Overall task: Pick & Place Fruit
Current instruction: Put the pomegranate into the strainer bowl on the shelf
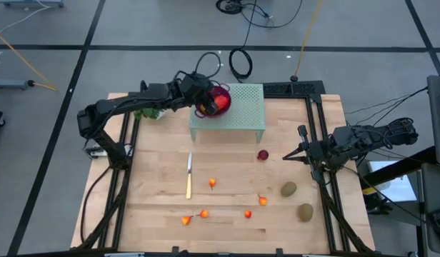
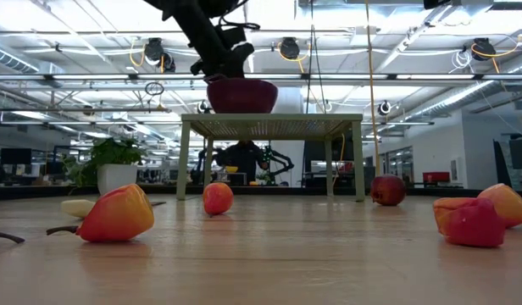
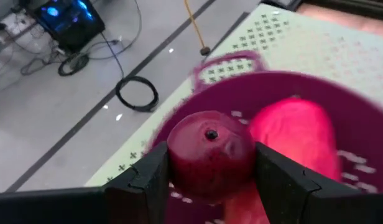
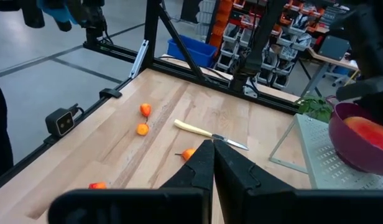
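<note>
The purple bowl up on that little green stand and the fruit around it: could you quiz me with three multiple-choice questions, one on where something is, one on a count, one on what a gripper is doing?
1. Where does the purple bowl stand?
A. on the green stand
B. on the floor
C. beside the knife

2. How many kiwi-like ovals lie on the table?
A. none
B. two
C. five

3. What is the left gripper doing?
A. hanging open over the knife
B. resting shut on the table
C. holding a dark red ball over the bowl

Key: 1 A, the high view shows the bowl on the stand's top. 2 B, one and another lie near the right arm. 3 C, the left wrist view shows both fingers pressed against the ball.
</note>
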You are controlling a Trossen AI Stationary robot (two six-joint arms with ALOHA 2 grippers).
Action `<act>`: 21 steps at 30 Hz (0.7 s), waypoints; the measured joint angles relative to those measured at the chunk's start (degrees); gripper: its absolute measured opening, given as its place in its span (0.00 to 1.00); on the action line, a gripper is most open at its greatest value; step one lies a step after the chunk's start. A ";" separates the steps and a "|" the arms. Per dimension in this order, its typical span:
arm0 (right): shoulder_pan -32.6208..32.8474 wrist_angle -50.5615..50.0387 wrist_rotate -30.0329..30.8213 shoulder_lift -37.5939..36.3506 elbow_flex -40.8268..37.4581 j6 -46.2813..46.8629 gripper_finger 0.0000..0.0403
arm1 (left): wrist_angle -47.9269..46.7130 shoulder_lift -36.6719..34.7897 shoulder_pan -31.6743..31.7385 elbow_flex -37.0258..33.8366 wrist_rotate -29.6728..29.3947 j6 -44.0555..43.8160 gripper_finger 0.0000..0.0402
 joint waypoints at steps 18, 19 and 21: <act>0.00 0.00 0.00 0.00 0.00 1.31 0.01 | -0.06 -0.36 -0.19 -0.02 1.87 1.67 0.56; 0.00 0.00 0.00 0.00 0.00 1.31 0.01 | -0.04 -0.36 -0.19 -0.02 2.33 1.69 0.58; 0.00 0.00 0.00 0.00 0.00 1.29 0.01 | -0.02 -0.36 -0.19 -0.02 2.81 1.78 0.61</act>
